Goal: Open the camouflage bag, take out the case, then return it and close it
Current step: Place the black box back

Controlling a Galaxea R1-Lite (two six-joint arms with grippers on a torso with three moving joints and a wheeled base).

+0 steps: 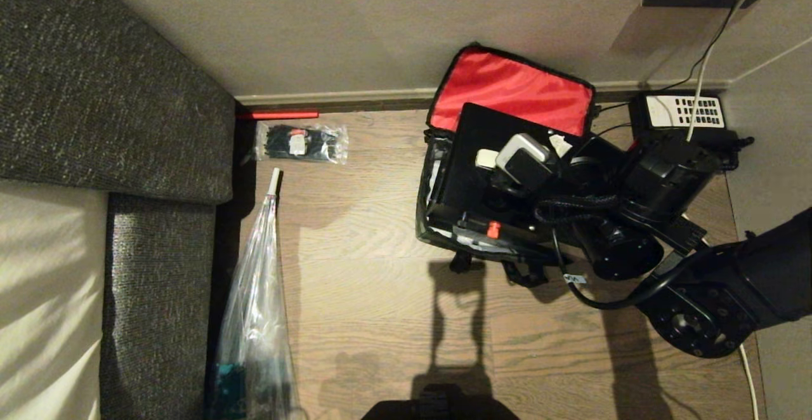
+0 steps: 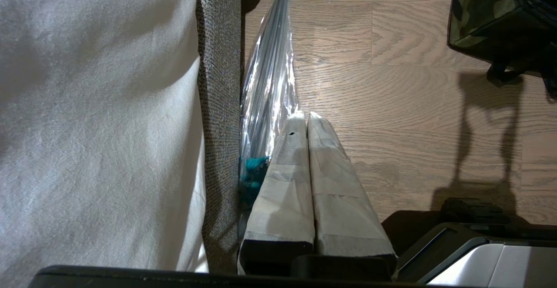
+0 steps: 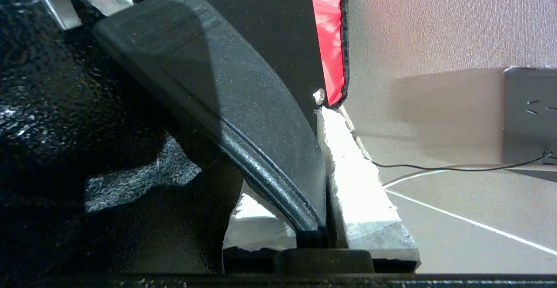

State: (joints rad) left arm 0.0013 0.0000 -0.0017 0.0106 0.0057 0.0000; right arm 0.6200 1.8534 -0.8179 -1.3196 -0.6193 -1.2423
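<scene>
A: Where's the bag [image 1: 507,90]?
B: On the wooden floor [image 1: 380,293], at its far edge against the wall [image 1: 380,26]. The lid is thrown back and leans on the wall, red lining showing.

A: And the case [image 1: 469,172]?
B: In the open bag, tilted, its far end raised against the red lining. The small red knob [image 1: 493,229] sits on the near narrow side.

A: What's the right tool [image 3: 324,157] doing?
B: It reaches over the bag from the right. In the right wrist view its taped fingers [image 3: 361,183] are clamped on a curved black handle [image 3: 243,105] on the case; one finger on each side, the handle pinched between them.

A: The left tool [image 2: 307,120]?
B: Well above the floor beside the sofa [image 2: 217,83], fingers pressed together, holding nothing. It doesn't show in the head view.

A: Anything else around?
B: A telephone [image 1: 682,115] by the wall, just right of the bag. A clear packet of black ties [image 1: 301,143] lies near the far left corner of the floor, and a folded umbrella in a clear sleeve [image 1: 254,306] lies along the sofa.
</scene>
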